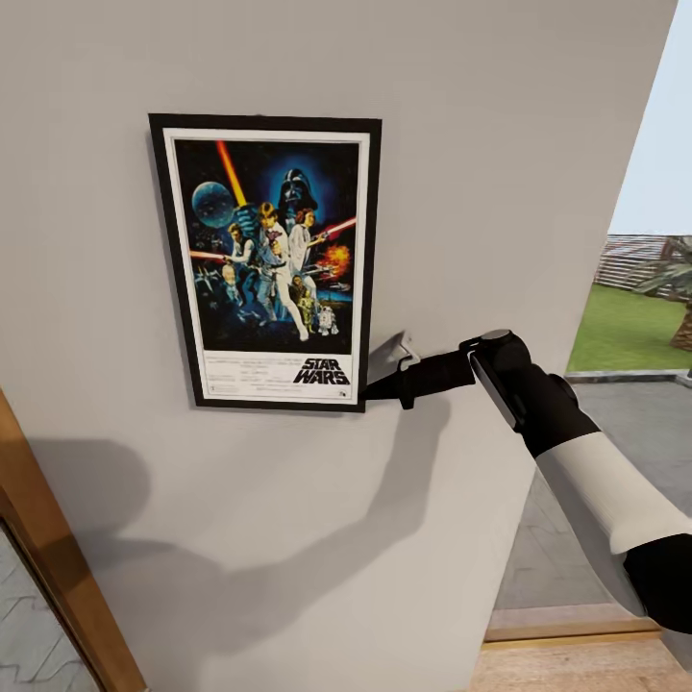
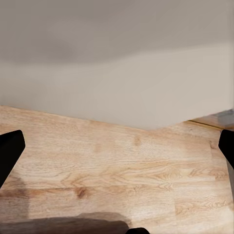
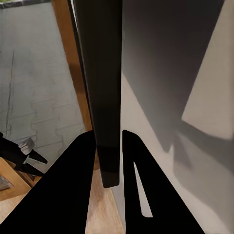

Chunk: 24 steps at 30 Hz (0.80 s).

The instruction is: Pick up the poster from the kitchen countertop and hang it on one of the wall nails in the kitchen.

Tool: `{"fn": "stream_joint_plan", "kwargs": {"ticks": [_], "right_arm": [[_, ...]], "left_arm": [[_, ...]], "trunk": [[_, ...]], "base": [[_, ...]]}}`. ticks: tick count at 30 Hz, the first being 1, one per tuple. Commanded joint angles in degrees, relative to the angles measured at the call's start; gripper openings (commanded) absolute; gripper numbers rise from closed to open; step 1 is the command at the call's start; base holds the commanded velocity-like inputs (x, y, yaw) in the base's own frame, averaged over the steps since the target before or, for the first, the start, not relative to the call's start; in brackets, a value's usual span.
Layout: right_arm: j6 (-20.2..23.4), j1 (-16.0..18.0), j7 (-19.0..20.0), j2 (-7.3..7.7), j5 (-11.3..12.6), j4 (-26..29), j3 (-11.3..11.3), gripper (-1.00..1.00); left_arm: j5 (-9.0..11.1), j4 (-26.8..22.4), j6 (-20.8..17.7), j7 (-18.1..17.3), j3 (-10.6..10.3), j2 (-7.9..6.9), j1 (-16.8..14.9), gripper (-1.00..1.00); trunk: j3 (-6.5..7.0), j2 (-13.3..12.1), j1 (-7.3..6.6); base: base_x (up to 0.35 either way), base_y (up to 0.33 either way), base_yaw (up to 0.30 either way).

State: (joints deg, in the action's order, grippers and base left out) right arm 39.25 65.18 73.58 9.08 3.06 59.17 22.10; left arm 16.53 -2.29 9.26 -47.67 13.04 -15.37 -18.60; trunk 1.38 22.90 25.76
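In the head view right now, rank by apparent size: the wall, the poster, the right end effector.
1. Wall, largest by far.
2. Poster.
3. Right end effector, smallest, at the poster's lower corner; its arm nearer the camera looks bigger.

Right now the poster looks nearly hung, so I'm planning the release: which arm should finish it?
Right. The right gripper grips the poster at its lower corner against the wall; the left gripper faces the floor.

The right arm (image 1: 615,500) wears a white forearm shell with black joints. Its wrist is black, rounded, grey-faced. The right gripper (image 3: 108,161) has flat black tapering fingers
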Motion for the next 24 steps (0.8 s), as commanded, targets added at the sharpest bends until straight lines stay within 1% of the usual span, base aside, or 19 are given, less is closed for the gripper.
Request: {"fn": "stream_joint_plan", "kwargs": {"ticks": [1, 24], "right_arm": [[0.9, 0.0, -0.2, 0.06, 0.2, 0.0, 0.1, -1.00], [0.9, 0.0, -0.2, 0.06, 0.3, 0.0, 0.0, -1.00]], "left_arm": [[-0.1, 0.1, 0.3, -0.1, 0.1, -0.01, 0.0, 1.00], [-0.1, 0.1, 0.3, -0.1, 0.1, -0.01, 0.0, 1.00]], "trunk": [[-0.03, 0.0, 0.03], [-0.03, 0.0, 0.03]], "base": [[0.000, 0.000, 0.000], [0.008, 0.000, 0.000]]}}
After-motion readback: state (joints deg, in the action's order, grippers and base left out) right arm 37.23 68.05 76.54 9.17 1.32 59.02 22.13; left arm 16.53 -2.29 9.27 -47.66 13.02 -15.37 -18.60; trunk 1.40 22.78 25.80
